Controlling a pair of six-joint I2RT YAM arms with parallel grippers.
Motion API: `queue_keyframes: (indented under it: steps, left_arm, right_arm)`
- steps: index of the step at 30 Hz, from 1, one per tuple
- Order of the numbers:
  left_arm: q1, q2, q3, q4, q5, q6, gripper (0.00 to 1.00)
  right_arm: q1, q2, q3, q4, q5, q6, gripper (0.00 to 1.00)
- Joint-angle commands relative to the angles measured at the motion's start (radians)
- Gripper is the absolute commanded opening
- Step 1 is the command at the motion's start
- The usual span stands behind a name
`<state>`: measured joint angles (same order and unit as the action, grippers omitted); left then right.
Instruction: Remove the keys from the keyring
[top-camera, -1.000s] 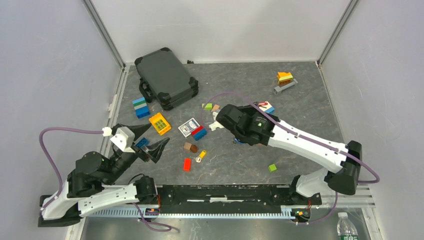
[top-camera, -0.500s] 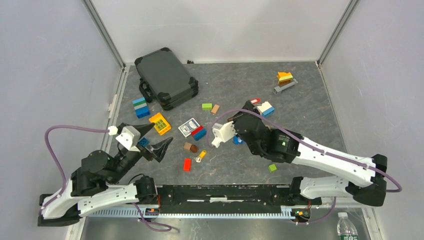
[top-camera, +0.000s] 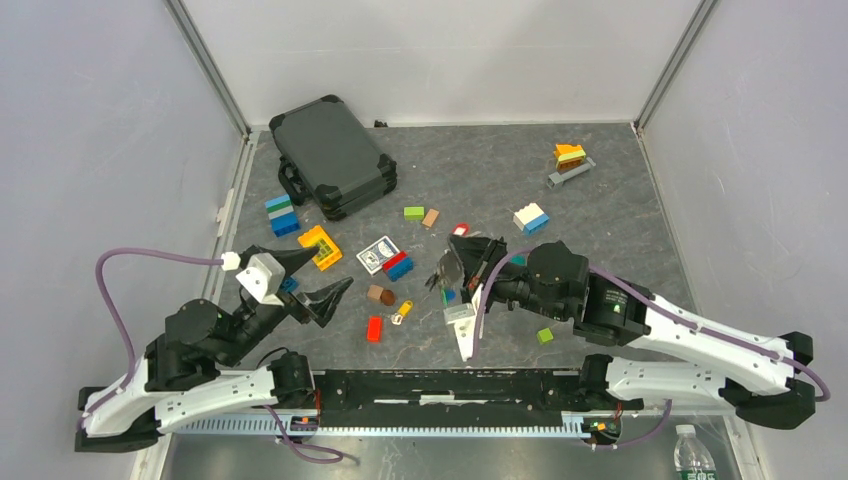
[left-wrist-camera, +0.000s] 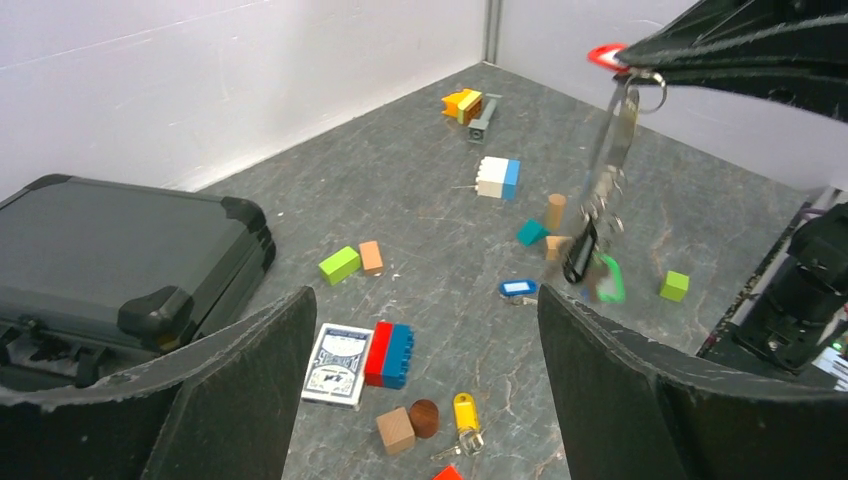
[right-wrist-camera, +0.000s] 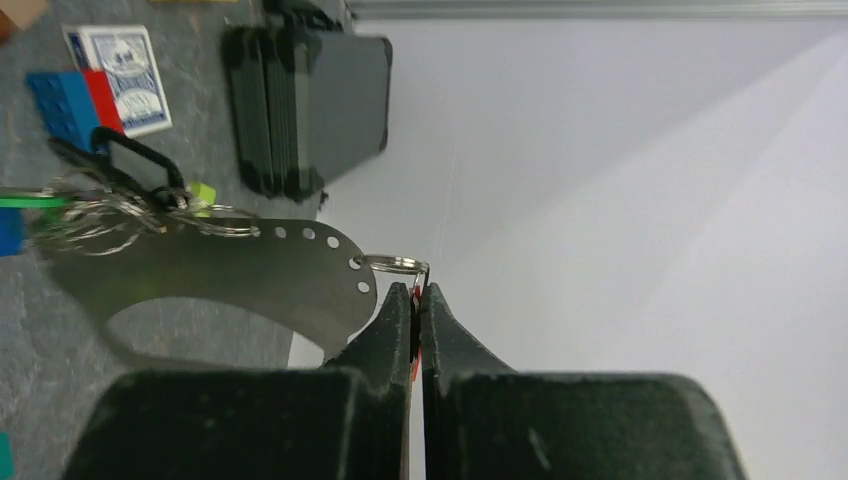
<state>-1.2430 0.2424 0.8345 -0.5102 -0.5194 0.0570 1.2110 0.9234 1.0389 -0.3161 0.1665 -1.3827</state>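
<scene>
My right gripper (top-camera: 464, 237) is shut on a red key tag (top-camera: 460, 229) and holds it above the table; the same pinch shows in the right wrist view (right-wrist-camera: 415, 296). The grey metal keyring (left-wrist-camera: 615, 125) hangs from it by a small split ring (right-wrist-camera: 395, 264). A black key (left-wrist-camera: 580, 255) and a green key (left-wrist-camera: 609, 281) dangle at its lower end. A blue key (left-wrist-camera: 517, 288) and a yellow key (left-wrist-camera: 463, 412) lie loose on the table. My left gripper (top-camera: 318, 273) is open and empty, left of the yellow key (top-camera: 404, 309).
A black case (top-camera: 332, 155) stands at the back left. A card box (top-camera: 378, 253), a red-blue brick (top-camera: 399, 266), wooden blocks (top-camera: 381, 294) and a red brick (top-camera: 374, 328) lie mid-table. A green cube (top-camera: 545, 336) and a white-blue brick (top-camera: 530, 217) lie to the right.
My right arm has drawn back toward the near edge and turned its wrist, lifting the keyring bunch by the red tag. My left gripper has edged slightly forward and right.
</scene>
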Motion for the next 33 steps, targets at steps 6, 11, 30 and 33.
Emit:
queue_keyframes:
  steps: [6,11,30,33]
  left_arm:
    - [-0.004,0.07,0.0,0.11,0.165,0.003,0.85]
    - [-0.004,0.109,-0.004,0.159,0.24,-0.009,0.85]
    - [-0.004,0.153,-0.062,0.342,0.368,-0.048,0.9]
    - [-0.004,0.178,-0.054,0.352,0.369,-0.049,0.89]
  right_arm:
    - [0.005,-0.007,0.038,0.051,-0.323,0.008,0.0]
    - [0.005,-0.016,0.059,0.039,-0.361,0.012,0.0]
    - [0.007,-0.01,0.161,0.041,-0.379,0.204,0.0]
    - [0.006,0.013,0.22,0.009,-0.373,0.296,0.0]
